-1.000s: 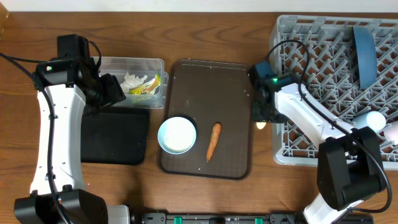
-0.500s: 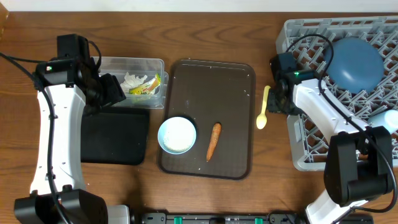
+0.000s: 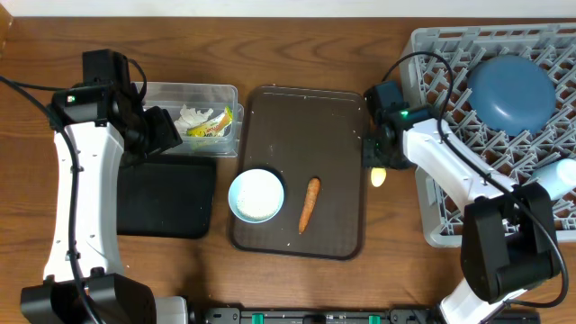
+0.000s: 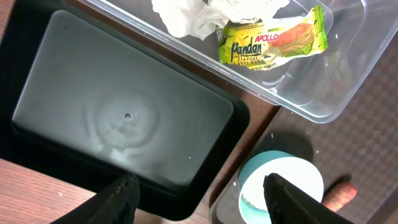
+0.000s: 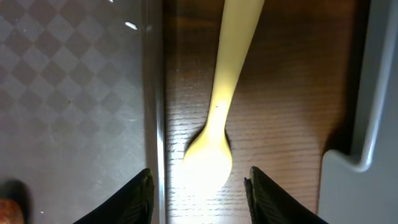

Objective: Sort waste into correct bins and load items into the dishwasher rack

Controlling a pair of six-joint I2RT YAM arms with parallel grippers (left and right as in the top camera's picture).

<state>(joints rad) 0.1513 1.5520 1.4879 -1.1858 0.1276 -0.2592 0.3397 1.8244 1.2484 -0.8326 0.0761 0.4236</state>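
**A:** Overhead first. What has changed?

**B:** The right gripper (image 3: pixel 378 162) stood back by the dishwasher rack (image 3: pixel 432 229) half a second ago. Now it sits over the pale yellow spoon (image 3: pixel 379 177), and only the spoon's bowl peeks out just below it. The dark blue plate (image 3: pixel 513 90) already lies in the rack, so I judge the spoon is the next item to load.

**A:** And the left gripper (image 3: pixel 162 133)?

**B:** It hasn't shifted.

**A:** Left wrist view?

**B:** Its jaws stand wide apart and empty. The black tray (image 4: pixel 124 118) lies beneath them. Ahead is the clear tub (image 4: pixel 311 106), which holds paper scraps (image 4: pixel 199 12) and the wrapper (image 4: pixel 273 40).

**A:** Right wrist view?

**B:** The fingers (image 5: pixel 140 196) are spread. The spoon's bowl lies on the table between them, touching neither, and its handle runs away ahead. The spoon is straddled but not yet gripped.
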